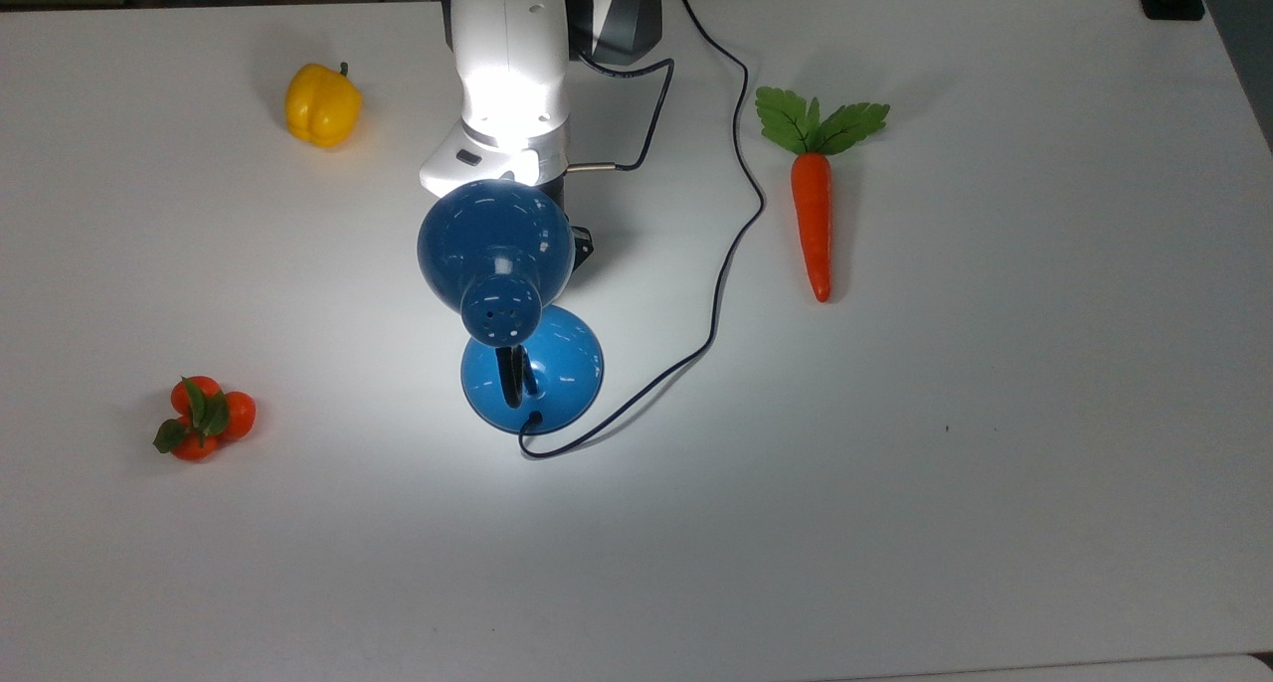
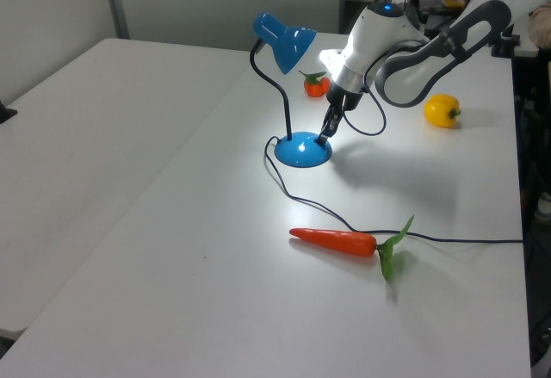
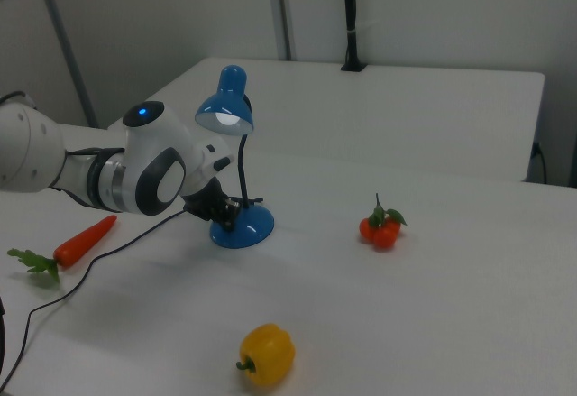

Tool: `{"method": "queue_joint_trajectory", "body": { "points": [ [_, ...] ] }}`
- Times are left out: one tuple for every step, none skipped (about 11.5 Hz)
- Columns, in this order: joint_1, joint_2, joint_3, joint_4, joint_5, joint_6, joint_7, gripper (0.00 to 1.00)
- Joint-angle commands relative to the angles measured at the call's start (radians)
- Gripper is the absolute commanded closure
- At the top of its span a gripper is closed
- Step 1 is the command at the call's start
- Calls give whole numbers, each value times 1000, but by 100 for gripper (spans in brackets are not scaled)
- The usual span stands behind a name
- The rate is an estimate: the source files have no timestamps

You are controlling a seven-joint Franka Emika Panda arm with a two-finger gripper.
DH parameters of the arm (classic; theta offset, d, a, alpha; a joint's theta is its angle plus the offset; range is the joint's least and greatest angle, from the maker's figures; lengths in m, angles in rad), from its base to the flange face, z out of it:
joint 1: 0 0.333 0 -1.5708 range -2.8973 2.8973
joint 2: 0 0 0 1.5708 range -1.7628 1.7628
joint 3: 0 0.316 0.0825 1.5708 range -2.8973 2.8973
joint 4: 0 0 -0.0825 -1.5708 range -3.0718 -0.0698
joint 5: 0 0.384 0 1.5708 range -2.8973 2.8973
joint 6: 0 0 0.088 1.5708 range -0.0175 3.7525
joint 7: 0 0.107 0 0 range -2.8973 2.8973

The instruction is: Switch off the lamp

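The blue lamp stands mid-table with its dome shade [image 1: 494, 240] over the round base [image 1: 557, 364], and it is lit, casting a bright pool on the white table. In the left view the shade [image 2: 282, 38] arches over the base [image 2: 297, 151]. My gripper [image 2: 324, 137] points down with its fingers together as one thin dark tip touching the base's rim on the left view's right. In the right view the gripper [image 3: 225, 217] sits against the base [image 3: 251, 226], under the glowing shade [image 3: 225, 107]. The shade hides the fingertips in the top view, where the white arm [image 1: 507, 85] reaches in from the far edge.
The lamp's black cord [image 1: 731, 255] loops from the base toward the far edge. A carrot [image 1: 813, 220] lies at the top view's right, a yellow pepper [image 1: 322, 104] at the far left and a tomato cluster [image 1: 202, 417] at the near left.
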Motion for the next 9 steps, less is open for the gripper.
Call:
{"method": "queue_joint_trajectory", "body": {
  "points": [
    [11,-4,-6,2,7,-113,39,100],
    [11,-19,-6,4,7,-147,40,100],
    [11,-37,-6,4,7,-191,43,100],
    [11,-60,-6,22,7,-275,43,100],
    [11,-79,-6,48,7,-380,43,100],
    [14,-103,-6,69,4,-470,43,100],
    [15,-122,-6,76,2,-515,43,100],
    [15,-155,-4,82,-4,-573,43,100],
    [15,-175,-4,93,-4,-620,43,100]
  ]
}}
